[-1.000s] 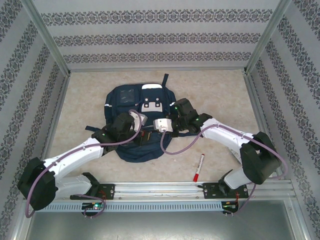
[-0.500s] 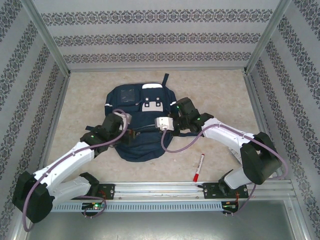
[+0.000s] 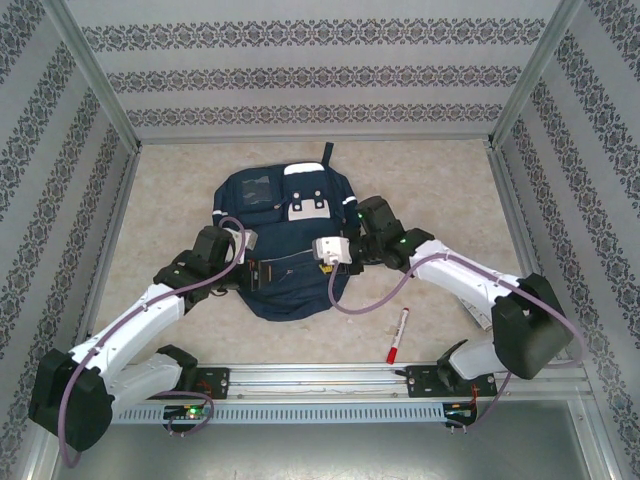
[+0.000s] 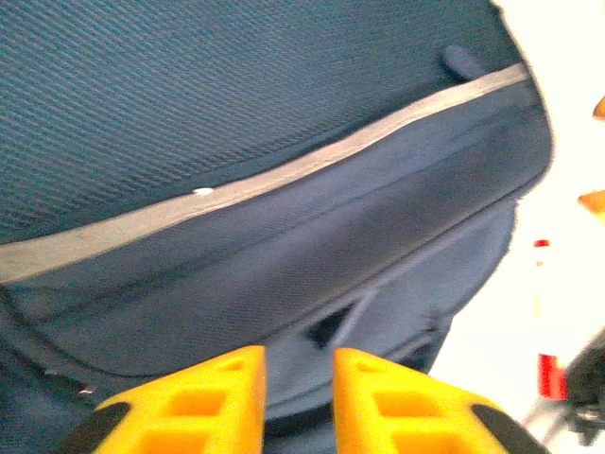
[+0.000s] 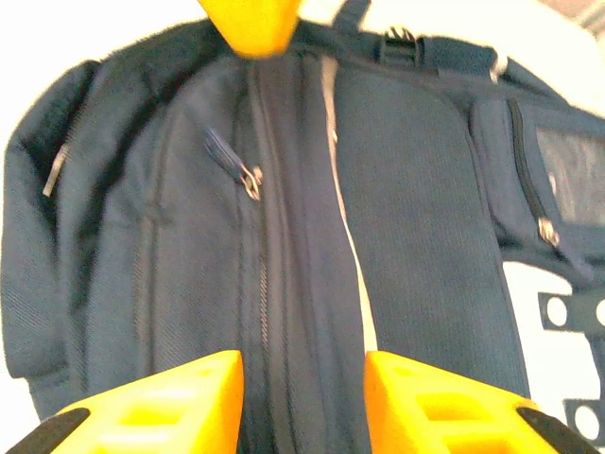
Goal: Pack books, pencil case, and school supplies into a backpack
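— Packing what next? The backpack [image 3: 285, 240] lies flat mid-frame on the worktop [image 3: 440, 190].
— Left pincer [image 4: 299, 364] narrowly parted, right pincer [image 5: 302, 378] wider, both empty above it. I'd send the right to the marker [image 3: 398, 335], lower right of centre, pinching across its barrel.

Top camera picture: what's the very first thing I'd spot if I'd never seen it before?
A big navy-blue fabric backpack with white patches lies flat in the middle of the pale speckled table. The left end effector and right end effector, both yellow, hang open close over its fabric from either side. A slim white marker pen with a red cap lies alone near the right arm's base.
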`<state>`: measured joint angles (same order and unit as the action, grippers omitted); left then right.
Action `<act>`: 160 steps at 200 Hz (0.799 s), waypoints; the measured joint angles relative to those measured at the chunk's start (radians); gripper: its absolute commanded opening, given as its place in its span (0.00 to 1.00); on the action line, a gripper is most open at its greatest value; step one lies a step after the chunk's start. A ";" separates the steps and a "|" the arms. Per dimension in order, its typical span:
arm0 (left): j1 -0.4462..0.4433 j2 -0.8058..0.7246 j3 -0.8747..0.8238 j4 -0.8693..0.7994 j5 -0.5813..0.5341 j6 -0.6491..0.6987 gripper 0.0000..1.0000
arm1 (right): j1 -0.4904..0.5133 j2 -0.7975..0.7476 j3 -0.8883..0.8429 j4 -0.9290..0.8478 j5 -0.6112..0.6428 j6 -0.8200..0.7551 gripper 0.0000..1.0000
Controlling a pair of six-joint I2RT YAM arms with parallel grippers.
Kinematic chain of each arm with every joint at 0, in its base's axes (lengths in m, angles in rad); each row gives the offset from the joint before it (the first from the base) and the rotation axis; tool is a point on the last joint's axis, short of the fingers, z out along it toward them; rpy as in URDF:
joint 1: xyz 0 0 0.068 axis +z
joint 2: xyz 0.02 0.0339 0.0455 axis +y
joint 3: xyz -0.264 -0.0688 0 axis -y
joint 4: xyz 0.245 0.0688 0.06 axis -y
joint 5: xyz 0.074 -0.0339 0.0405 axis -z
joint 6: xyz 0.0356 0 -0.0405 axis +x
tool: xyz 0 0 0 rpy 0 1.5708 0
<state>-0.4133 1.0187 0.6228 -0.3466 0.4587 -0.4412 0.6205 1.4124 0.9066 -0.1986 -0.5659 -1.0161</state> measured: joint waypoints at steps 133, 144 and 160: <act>-0.071 0.060 -0.058 0.073 0.077 -0.001 0.55 | 0.137 0.270 0.196 -0.153 0.208 -0.060 0.25; -0.071 0.071 -0.058 0.080 0.076 0.000 0.55 | 0.143 0.274 0.196 -0.153 0.225 -0.055 0.17; -0.071 0.082 -0.058 0.098 0.066 -0.001 0.55 | 0.150 0.274 0.196 -0.148 0.249 -0.032 0.01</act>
<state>-0.4843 1.1007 0.5648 -0.2489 0.5247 -0.4419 0.7700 1.6863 1.1027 -0.3470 -0.3172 -1.0481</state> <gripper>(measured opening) 0.550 0.116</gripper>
